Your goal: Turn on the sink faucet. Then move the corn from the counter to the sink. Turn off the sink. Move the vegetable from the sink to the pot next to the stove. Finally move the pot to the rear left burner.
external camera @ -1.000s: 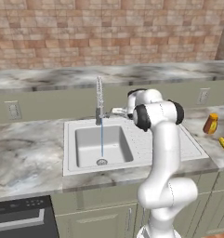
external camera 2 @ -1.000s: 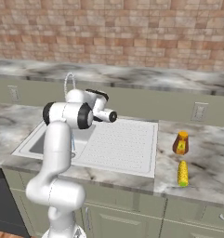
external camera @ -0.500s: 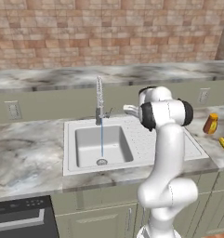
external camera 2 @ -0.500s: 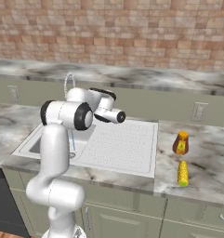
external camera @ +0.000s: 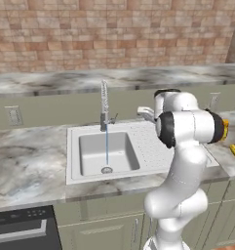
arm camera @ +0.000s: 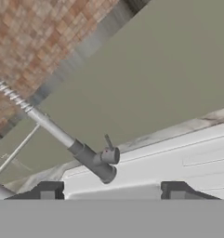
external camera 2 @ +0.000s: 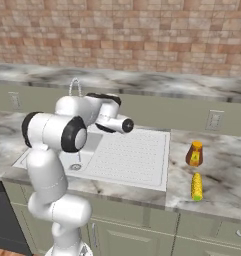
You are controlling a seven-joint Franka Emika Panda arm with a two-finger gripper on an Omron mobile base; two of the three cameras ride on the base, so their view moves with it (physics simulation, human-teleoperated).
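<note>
Brick wall and marbled counter (external camera: pixel 26 161) are seen behind the sink (external camera: pixel 102 154) at centre frame, where water runs from the faucet (external camera: pixel 105 105). Corn (external camera 2: pixel 196 186) is seen lower right, beside a bottle (external camera 2: pixel 194 153). The gripper (arm camera: pixel 111 191) appears open and empty, with its tips wide apart.

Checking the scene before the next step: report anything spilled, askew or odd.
Nothing stands out. Water runs from the faucet straight into the sink, none on the counter. The corn lies flat beside an upright bottle.
</note>
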